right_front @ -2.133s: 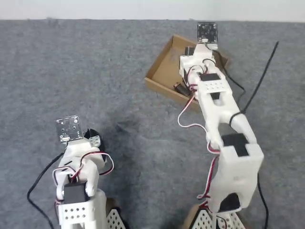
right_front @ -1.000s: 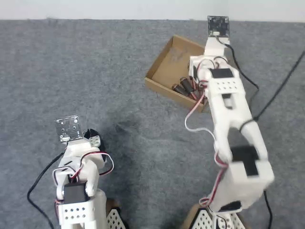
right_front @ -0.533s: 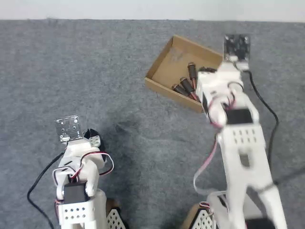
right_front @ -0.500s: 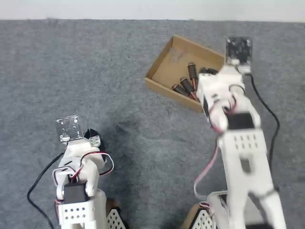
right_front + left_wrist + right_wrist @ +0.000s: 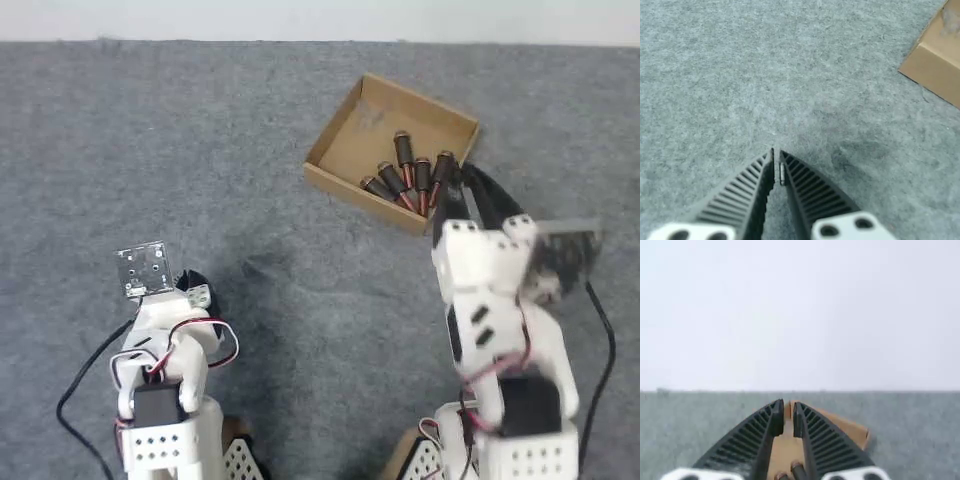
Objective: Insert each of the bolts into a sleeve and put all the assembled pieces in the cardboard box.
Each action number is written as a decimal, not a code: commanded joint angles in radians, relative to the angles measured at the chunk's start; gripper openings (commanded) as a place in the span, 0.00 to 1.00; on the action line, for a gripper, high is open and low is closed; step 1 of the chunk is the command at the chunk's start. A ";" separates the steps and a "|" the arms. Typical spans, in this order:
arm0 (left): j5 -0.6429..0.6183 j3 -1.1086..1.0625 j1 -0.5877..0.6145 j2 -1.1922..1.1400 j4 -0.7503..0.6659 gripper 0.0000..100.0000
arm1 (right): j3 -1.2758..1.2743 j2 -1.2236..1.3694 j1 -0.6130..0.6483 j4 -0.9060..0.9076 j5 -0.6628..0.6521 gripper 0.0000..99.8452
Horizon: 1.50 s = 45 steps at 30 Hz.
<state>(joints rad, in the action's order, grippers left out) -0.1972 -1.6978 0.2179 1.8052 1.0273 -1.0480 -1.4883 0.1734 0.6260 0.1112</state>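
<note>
Cardboard box (image 5: 350, 135) holding sleeved bolts (image 5: 403, 150), right pincer (image 5: 788, 407) pressed together, left pincer (image 5: 776, 152) pressed together

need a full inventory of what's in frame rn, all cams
cardboard box: 1, brown, open top, far side of the table.
assembled pieces: 5, dark sleeves with reddish bolt ends, lying inside the cardboard box.
table cover: 1, grey, under everything.
wall: 1, white, behind the table.
left arm: 1, white, near edge, apart from the box.
left pincer: 1, black, shut, empty, over bare cover.
right arm: 1, white, near edge, toward the box.
right pincer: 1, black, shut, empty, tips by the box's near side.
</note>
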 commanded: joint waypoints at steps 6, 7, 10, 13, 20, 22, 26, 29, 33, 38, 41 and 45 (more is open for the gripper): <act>0.009 0.013 -0.006 0.020 -0.015 0.01 | -0.066 -0.340 -0.019 0.177 0.003 0.01; 0.009 0.013 -0.006 0.020 -0.015 0.01 | -0.063 -0.334 -0.019 0.208 0.003 0.01; 0.009 0.013 -0.006 0.020 -0.017 0.01 | -0.072 -0.328 -0.019 0.286 0.009 0.01; 0.009 0.013 -0.006 0.020 -0.017 0.01 | -0.120 -0.328 -0.019 0.328 0.011 0.01; 0.009 0.013 -0.006 0.020 -0.017 0.01 | -0.416 -0.328 -0.019 0.240 0.005 0.01; 0.009 0.013 -0.006 0.020 -0.015 0.01 | -0.517 -0.328 -0.019 0.173 0.005 0.01; 0.009 0.013 -0.006 0.020 -0.015 0.01 | -0.637 -0.318 -0.021 0.122 0.008 0.01; 0.009 0.013 -0.006 0.020 -0.014 0.01 | -0.631 -0.328 -0.031 0.179 0.009 0.01; 0.009 0.013 -0.006 0.020 -0.014 0.01 | -0.635 -0.326 -0.067 0.303 0.006 0.01; 0.009 0.013 -0.006 0.020 -0.012 0.01 | -0.635 -0.326 -0.101 0.484 0.008 0.01; 0.009 0.013 -0.005 0.020 -0.006 0.01 | -0.635 -0.326 -0.162 0.489 0.011 0.01; 0.009 0.013 -0.002 0.020 0.083 0.01 | -0.635 -0.323 -0.191 0.561 0.009 0.01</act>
<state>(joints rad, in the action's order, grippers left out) -0.1972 -1.6978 0.2179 1.8052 1.0625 -1.6648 -1.7937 -0.0031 1.1324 0.1112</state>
